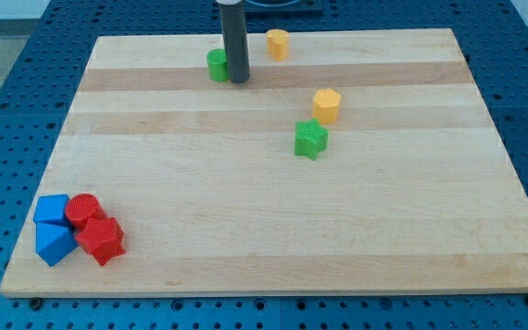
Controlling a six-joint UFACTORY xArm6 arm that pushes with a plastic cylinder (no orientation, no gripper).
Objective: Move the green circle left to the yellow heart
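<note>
The green circle (215,65) stands near the view's top, left of centre. My tip (239,80) rests on the board right against the green circle's right side. A yellow block (277,43), which looks like the heart, stands to the right of the rod and slightly higher in the view. The rod is between the green circle and this yellow block.
A yellow hexagon (326,105) and a green star (311,139) sit right of centre. At the bottom left, two blue blocks (52,225) and two red blocks (93,229) are clustered together. The wooden board (273,229) lies on a blue perforated table.
</note>
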